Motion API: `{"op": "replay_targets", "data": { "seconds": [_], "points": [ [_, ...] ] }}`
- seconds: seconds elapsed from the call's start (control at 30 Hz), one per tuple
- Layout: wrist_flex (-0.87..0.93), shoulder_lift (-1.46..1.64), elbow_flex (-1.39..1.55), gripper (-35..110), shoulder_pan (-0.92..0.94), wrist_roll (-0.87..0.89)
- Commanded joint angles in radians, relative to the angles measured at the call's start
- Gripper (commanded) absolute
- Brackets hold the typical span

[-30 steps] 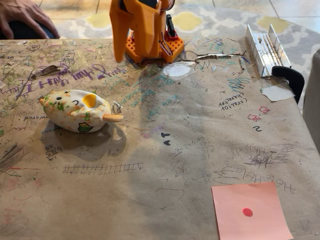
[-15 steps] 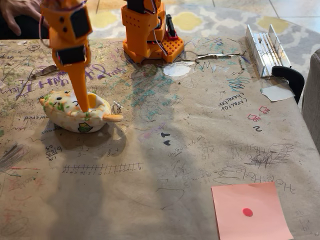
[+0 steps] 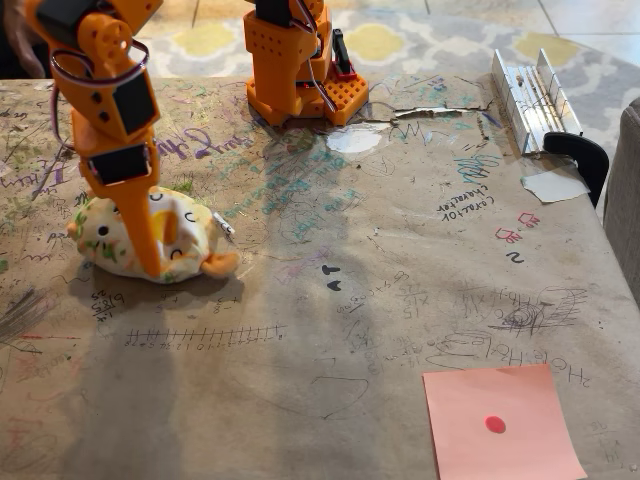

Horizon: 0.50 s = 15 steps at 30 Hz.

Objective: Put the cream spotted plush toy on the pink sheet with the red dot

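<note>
Scribbled brown paper table (image 3: 400, 330); grey-yellow patterned rug (image 3: 440, 40) behind.

My gripper (image 3: 150, 262) is orange. The plush toy (image 3: 180, 238) at nine o'clock is cream with green and orange spots. The sheet (image 3: 500, 425) at five o'clock is salmon-pink, its dot (image 3: 495, 424) red.

The cream spotted plush toy (image 3: 150, 240) looks like soft, matt cloth. The orange gripper (image 3: 148, 262) and its arm look like hard, smooth plastic with a slight sheen. The table (image 3: 330, 330) is covered in matt brown paper, scribbled with ink. The pink sheet with the red dot (image 3: 500, 423) is smooth, flat paper. At the table's far edge, a metal bracket (image 3: 525, 95) shines silver.
</note>
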Motion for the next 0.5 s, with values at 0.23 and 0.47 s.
{"op": "replay_targets", "data": {
  "seconds": [0.23,0.47],
  "points": [
    [0.114,0.110,-0.092,0,-0.041,-0.046],
    [-0.011,0.977,0.330,0,-0.267,0.160]
  ]
}}
